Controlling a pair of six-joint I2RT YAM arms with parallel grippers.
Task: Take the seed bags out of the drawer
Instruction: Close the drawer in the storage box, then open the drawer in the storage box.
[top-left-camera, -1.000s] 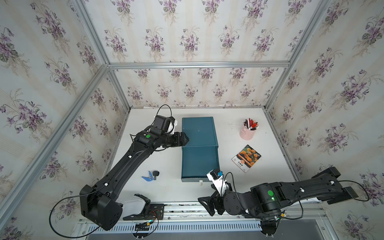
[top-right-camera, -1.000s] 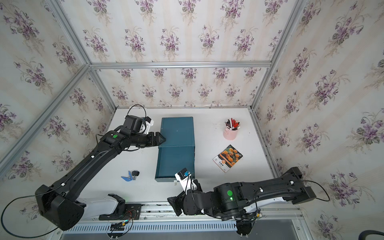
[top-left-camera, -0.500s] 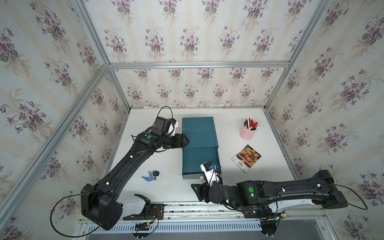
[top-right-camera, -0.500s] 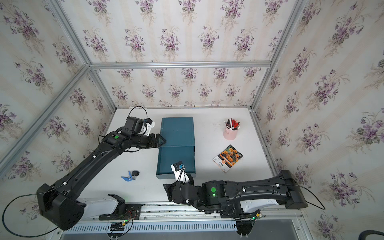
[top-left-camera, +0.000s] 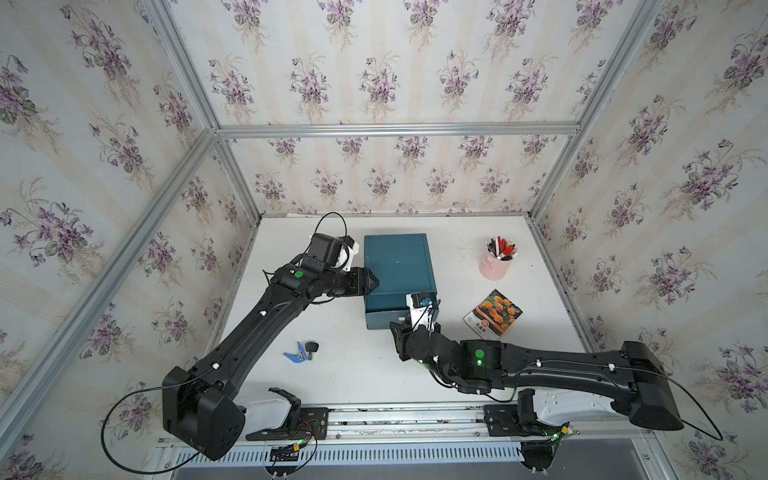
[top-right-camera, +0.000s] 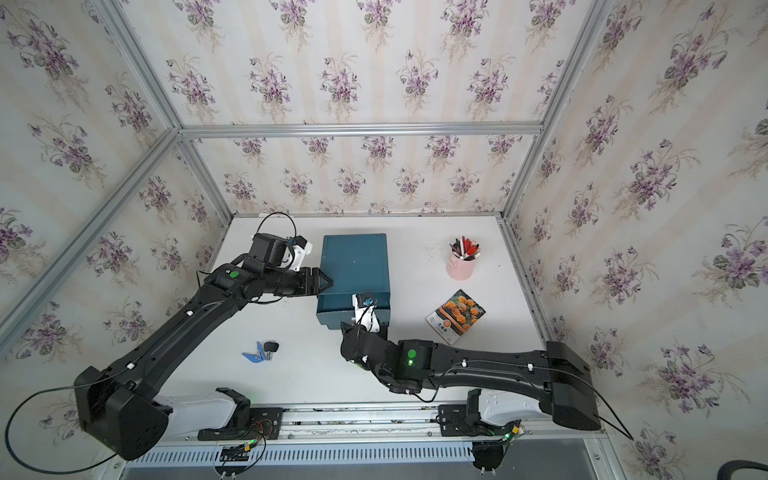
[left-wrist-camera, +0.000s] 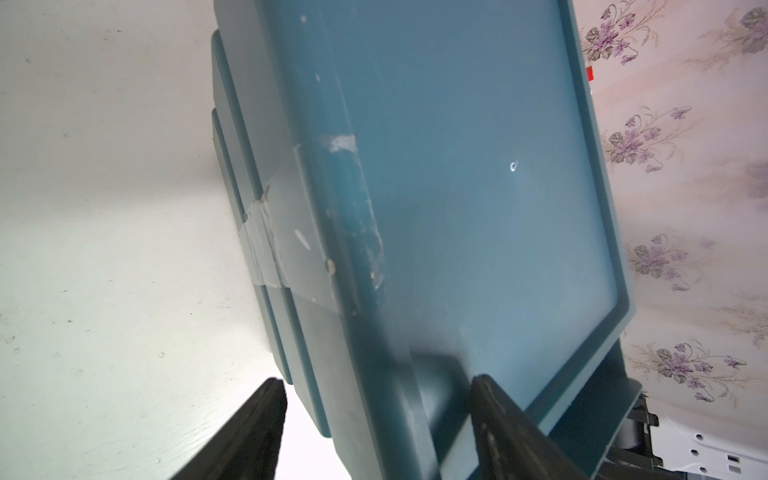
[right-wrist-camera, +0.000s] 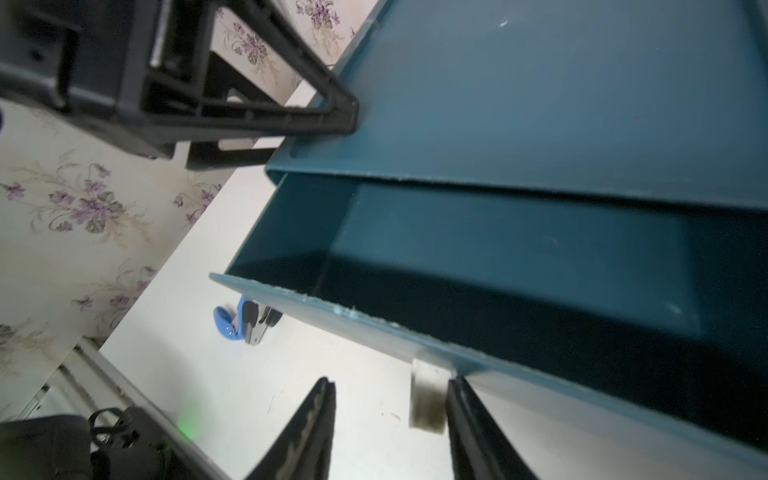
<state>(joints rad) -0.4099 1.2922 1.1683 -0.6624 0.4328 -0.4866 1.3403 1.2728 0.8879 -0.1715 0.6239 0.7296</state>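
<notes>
The teal drawer box (top-left-camera: 397, 266) (top-right-camera: 353, 266) stands mid-table with its drawer (right-wrist-camera: 498, 270) pulled out a little. The part of the drawer's inside that shows is dark and holds no packet. One of the seed bags (top-left-camera: 493, 312) (top-right-camera: 456, 316), with orange marigolds, lies flat on the table right of the box. My left gripper (top-left-camera: 374, 282) (left-wrist-camera: 374, 380) is open and straddles the box's left top edge. My right gripper (right-wrist-camera: 390, 382) is open at the drawer front. The white pull tab (right-wrist-camera: 428, 399) sits between its fingers, against one of them.
A pink cup of pens (top-left-camera: 496, 262) stands at the back right. A blue and black hand tool (top-left-camera: 301, 352) (right-wrist-camera: 245, 320) lies on the table left of the drawer front. Flowered walls close in three sides, with a metal rail along the front.
My right arm has swung from the table's front edge up to the drawer front, and the drawer now sticks out less. Both grippers' jaws have narrowed.
</notes>
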